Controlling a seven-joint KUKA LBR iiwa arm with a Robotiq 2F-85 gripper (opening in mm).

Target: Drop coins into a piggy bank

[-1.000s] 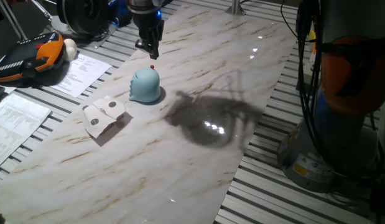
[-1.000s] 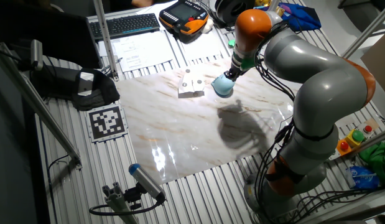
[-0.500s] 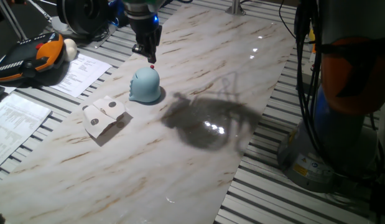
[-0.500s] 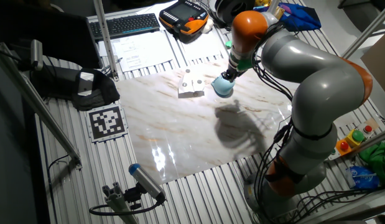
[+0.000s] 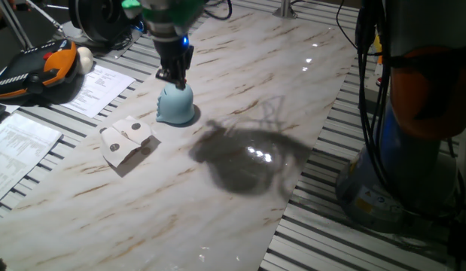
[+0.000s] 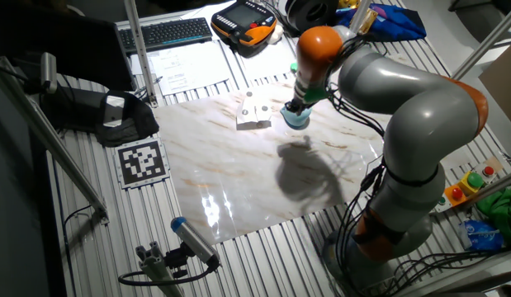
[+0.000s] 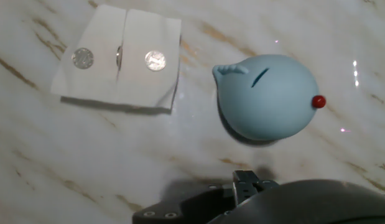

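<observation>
The light blue piggy bank (image 5: 175, 108) stands on the marble table; it also shows as the piggy bank (image 6: 296, 120) and the piggy bank (image 7: 267, 96), with a dark slot and a red knob (image 7: 318, 101). My gripper (image 5: 174, 76) hangs just over its top, fingers drawn together; I cannot make out anything between them. From the other side the gripper (image 6: 295, 106) hangs above the dome. Two coins (image 7: 83, 58) lie flat in the off-white block (image 7: 120, 59), and a third stands on edge in its fold.
The off-white block (image 5: 126, 140) lies left of the piggy bank. Papers (image 5: 97, 89) and an orange pendant (image 5: 37, 68) lie beyond the table's left edge. A keyboard (image 6: 174, 31) and a QR tag (image 6: 142, 161) sit off the marble slab.
The gripper has moved left and down toward the top of the piggy bank, and now hides the red knob in the fixed view. The block and the piggy bank have not moved.
</observation>
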